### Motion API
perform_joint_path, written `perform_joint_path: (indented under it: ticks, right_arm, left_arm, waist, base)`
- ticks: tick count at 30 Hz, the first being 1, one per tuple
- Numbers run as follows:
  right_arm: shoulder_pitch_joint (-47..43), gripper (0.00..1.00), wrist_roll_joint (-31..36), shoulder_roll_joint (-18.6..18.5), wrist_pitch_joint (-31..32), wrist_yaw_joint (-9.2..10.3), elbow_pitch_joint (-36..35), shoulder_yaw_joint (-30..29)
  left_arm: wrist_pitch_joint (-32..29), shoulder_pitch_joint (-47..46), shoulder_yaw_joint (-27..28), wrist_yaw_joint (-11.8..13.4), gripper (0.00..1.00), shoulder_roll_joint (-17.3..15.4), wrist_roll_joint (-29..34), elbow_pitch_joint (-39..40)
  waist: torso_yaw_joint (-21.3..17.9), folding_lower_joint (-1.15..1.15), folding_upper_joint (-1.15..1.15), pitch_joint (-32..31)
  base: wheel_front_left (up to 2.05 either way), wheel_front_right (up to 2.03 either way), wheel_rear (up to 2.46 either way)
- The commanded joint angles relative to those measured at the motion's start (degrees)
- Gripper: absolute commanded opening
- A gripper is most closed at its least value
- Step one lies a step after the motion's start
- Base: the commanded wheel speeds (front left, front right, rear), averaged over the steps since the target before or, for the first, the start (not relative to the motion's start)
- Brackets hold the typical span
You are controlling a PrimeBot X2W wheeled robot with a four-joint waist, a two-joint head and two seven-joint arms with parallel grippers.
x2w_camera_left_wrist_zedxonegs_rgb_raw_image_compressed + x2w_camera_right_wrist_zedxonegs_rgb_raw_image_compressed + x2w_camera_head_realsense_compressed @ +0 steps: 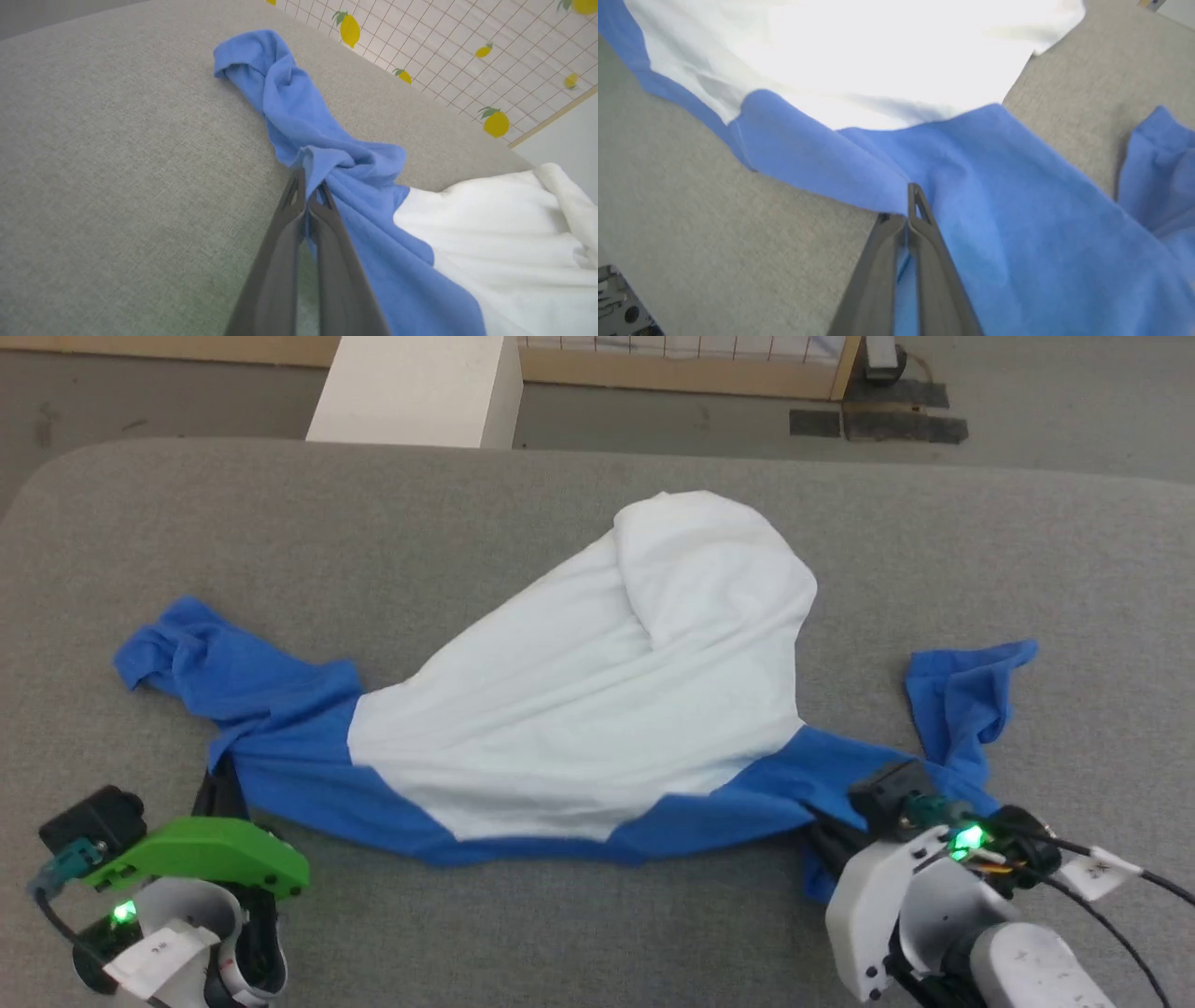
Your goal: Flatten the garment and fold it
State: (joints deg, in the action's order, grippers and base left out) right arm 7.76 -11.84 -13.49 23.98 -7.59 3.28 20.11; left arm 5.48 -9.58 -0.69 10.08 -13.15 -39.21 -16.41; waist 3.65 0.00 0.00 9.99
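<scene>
The garment [579, 691] lies across the grey table [373, 523], its white body bunched and creased toward the far side and a crumpled blue sleeve trailing out at each end. My left gripper [217, 782] sits at the near left, shut on the blue shoulder cloth. In the left wrist view its fingers [309, 184] pinch a fold of the garment [364, 186] just off the table. At the near right, my right gripper [820, 829] is shut on the blue edge of the other shoulder. The right wrist view shows that gripper [911, 200] closed on the garment [994, 210].
Bare grey tabletop surrounds the cloth on all sides. Beyond the far edge stand a white block [420, 387] and a low wooden-framed fence [691, 369]. A lemon-patterned panel [467, 56] shows past the table in the left wrist view.
</scene>
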Motion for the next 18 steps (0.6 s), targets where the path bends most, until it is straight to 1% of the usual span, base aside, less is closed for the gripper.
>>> perform_joint_path:
  ticks: [1, 6, 8, 9, 13, 14, 18]
  right_arm:
    - [-0.81, 0.0, -0.63, 0.2, -0.9, 0.1, -2.13, -1.02]
    - [-2.24, 0.0, -1.38, -0.59, -1.86, 0.1, -11.09, -4.97]
    - [-2.4, 0.0, -1.44, -1.63, -0.89, 0.1, -14.58, -6.3]
    - [-1.88, 0.0, -1.47, -3.12, 0.31, 0.1, -17.84, -7.42]
    - [1.53, 0.0, -2.16, -6.94, 3.3, 0.1, -23.0, -9.28]
    - [3.13, 0.0, -2.18, -8.42, 4.34, 0.1, -24.07, -9.47]
    - [10.71, 0.0, -4.22, -12.73, 8.33, 0.1, -25.72, -9.0]
  left_arm:
    - [0.3, -0.96, 0.5, -0.8, 0.0, -0.14, -1.13, 1.89]
    - [-2.37, -1.65, 0.93, -3.1, 0.0, -0.63, -4.39, 11.94]
    - [-4.52, -2.44, 0.62, -3.7, 0.0, -1.07, -5.65, 16.4]
    - [-7.14, -3.67, 0.31, -3.85, 0.0, -1.49, -7.07, 20.89]
    - [-12.7, -7.27, -0.41, -3.14, 0.0, -1.94, -10.16, 28.39]
    - [-14.03, -8.74, -0.44, -2.84, 0.0, -1.98, -11.1, 29.82]
    - [-18.19, -15.0, -0.38, -1.45, 0.0, -2.98, -12.98, 32.17]
  waist:
    - [-0.51, 0.0, 0.0, -2.13]
    - [-1.28, 0.0, 0.0, -5.04]
    - [-1.58, 0.0, 0.0, -5.74]
    - [-1.91, 0.0, 0.0, -6.19]
    - [-2.5, 0.0, 0.0, -6.41]
    - [-2.71, 0.0, 0.0, -6.3]
    - [-3.74, 0.0, 0.0, -5.18]
  base:
    - [0.0, 0.0, 0.0]
    - [0.0, 0.0, 0.0]
    - [0.0, 0.0, 0.0]
    - [0.0, 0.0, 0.0]
    - [0.0, 0.0, 0.0]
    - [0.0, 0.0, 0.0]
    - [0.0, 0.0, 0.0]
